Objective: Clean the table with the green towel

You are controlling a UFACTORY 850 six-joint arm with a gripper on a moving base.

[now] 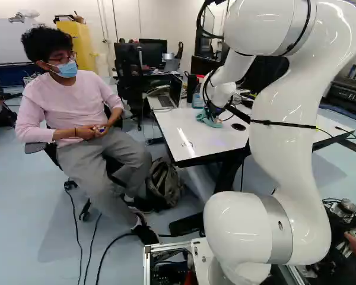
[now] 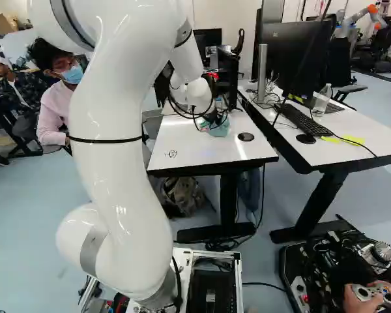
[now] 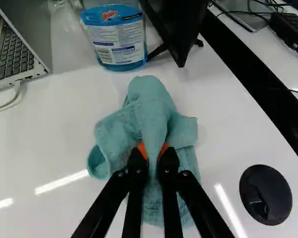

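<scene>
My gripper (image 1: 212, 114) is low over the white table (image 1: 187, 138) in the left base view, at the green towel (image 1: 206, 120). The wrist view shows the gripper (image 3: 153, 151) shut on the towel (image 3: 151, 106), a fold of cloth pinched between its orange pads. The rest of the bunched cloth spreads on the tabletop around the fingers. On the table in the right base view, a small dark drawn mark (image 2: 171, 154) shows near the front edge.
Ahead of the towel stands a blue bottle (image 3: 116, 37), with a laptop (image 3: 20, 47) beside it and a black stand (image 3: 175, 29). A round black cap (image 3: 265, 194) sits in the tabletop. A seated person (image 1: 77, 101) is left of the table. Another robot (image 2: 363, 14) stands far back.
</scene>
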